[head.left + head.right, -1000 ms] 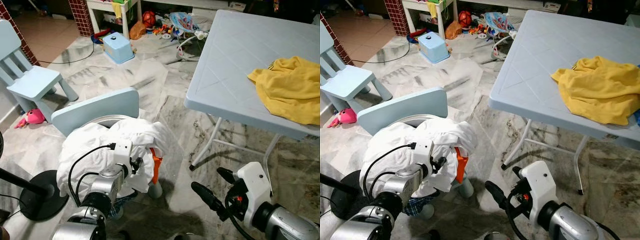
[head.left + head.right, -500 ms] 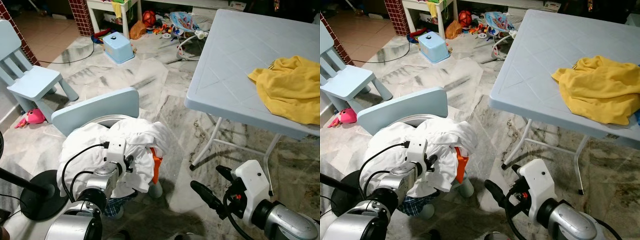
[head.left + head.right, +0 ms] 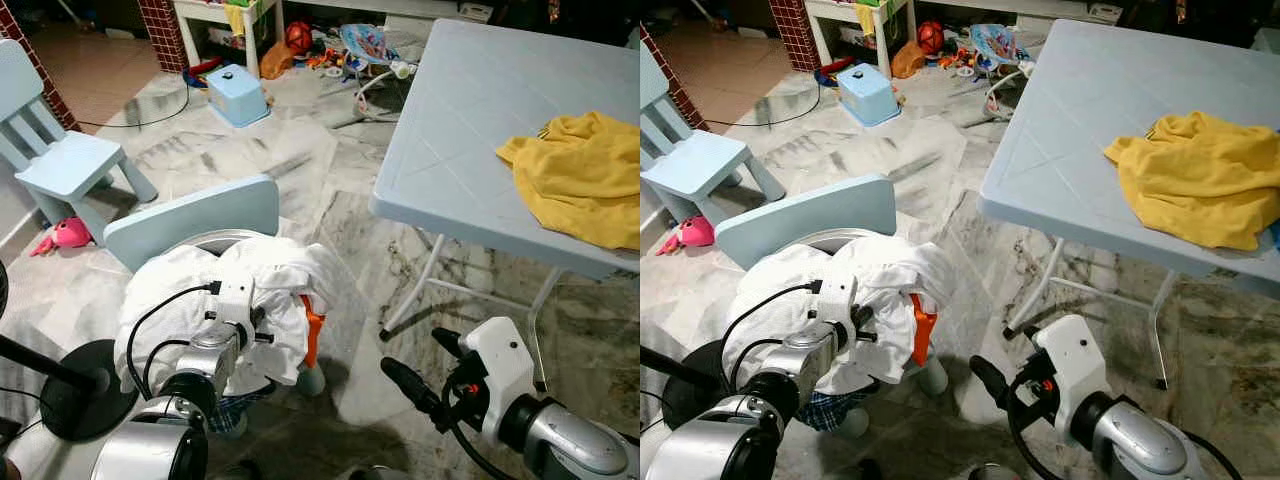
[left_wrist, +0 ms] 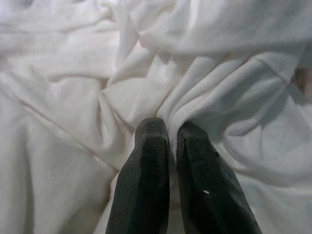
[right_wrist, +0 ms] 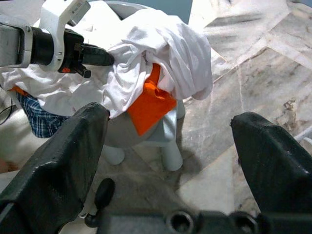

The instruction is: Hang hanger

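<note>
Left eye view: a pale blue child's chair (image 3: 190,215) stood on the marble floor (image 3: 290,160), its seat heaped with white laundry (image 3: 175,290); an orange cloth (image 3: 313,330) showed at the heap's right edge and a checked cloth (image 3: 225,412) hung below. The left end effector (image 3: 258,327) was pressed into the white laundry. The right end effector (image 3: 428,372) hung above the floor beside the chair, its fingers spread apart. A pale blue counter (image 3: 480,110) stood to the right, a yellow cloth (image 3: 585,175) lying at its right edge.

Right eye view: same scene; a second small chair (image 3: 690,165), a pink toy (image 3: 688,233) and a blue box (image 3: 865,93) sat on the floor beyond.

Left wrist view: both black fingers (image 4: 146,190) were pressed together, pinching a fold of the white laundry between them.

Right wrist view: the two fingers (image 5: 53,180) stood wide apart, holding nothing, with the laundry heap, orange cloth and the left end effector ahead.

Hanger: could not be made out among the laundry.
</note>
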You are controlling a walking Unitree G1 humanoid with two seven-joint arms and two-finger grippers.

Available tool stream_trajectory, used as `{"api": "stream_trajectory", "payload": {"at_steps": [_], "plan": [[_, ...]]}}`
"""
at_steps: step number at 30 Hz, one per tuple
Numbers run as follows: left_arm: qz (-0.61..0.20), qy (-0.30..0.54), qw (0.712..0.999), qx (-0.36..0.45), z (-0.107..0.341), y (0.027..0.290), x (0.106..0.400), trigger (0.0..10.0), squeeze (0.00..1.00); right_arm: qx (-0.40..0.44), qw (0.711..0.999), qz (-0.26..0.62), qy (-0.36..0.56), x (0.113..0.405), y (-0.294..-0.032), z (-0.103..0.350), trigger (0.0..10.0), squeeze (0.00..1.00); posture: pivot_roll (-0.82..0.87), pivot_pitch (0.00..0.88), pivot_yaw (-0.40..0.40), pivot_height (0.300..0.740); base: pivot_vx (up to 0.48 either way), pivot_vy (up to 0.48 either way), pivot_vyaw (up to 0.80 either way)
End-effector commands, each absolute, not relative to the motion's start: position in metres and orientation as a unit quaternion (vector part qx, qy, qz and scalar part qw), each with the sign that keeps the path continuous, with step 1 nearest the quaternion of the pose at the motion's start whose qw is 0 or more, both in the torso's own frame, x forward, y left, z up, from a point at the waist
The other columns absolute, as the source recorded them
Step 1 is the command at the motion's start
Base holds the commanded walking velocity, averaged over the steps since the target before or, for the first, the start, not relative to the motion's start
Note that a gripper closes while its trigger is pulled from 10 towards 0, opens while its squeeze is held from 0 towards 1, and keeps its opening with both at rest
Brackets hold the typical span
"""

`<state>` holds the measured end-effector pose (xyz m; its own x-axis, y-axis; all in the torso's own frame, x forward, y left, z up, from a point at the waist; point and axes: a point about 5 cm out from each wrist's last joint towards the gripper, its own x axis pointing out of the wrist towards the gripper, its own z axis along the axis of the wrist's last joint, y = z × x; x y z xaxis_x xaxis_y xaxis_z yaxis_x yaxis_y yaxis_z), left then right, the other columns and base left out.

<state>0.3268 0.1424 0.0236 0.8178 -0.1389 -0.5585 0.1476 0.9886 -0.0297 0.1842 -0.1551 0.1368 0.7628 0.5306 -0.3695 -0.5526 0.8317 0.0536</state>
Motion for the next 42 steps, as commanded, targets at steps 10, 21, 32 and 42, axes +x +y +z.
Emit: {"api": "stream_trajectory", "payload": {"at_steps": [10,21,32,42], "plan": [[-0.049,0.187,0.981,-0.01,0.064,0.149,0.353,0.0,0.0,-0.032,0.941,0.291,0.166,0.203,-0.144,0.13,10.0,0.0,-0.23,0.102,0.006,0.74,0.0,0.0,0.0],[-0.126,-0.034,0.991,0.03,0.168,0.12,0.39,0.0,0.0,-0.037,0.962,0.242,0.125,0.24,-0.142,0.124,10.0,0.0,-0.14,0.027,0.026,0.74,0.0,0.0,0.0],[-0.241,-0.206,0.948,-0.018,0.286,0.07,0.397,0.0,0.0,-0.04,0.962,0.245,0.115,0.255,-0.134,0.112,10.0,0.0,-0.07,0.0,0.035,0.74,0.0,0.0,0.0],[-0.26,-0.315,0.911,-0.055,0.368,0.063,0.386,0.0,0.0,-0.041,0.963,0.245,0.107,0.256,-0.129,0.105,10.0,0.0,-0.06,0.0,0.035,0.74,0.0,0.0,0.0]]}}
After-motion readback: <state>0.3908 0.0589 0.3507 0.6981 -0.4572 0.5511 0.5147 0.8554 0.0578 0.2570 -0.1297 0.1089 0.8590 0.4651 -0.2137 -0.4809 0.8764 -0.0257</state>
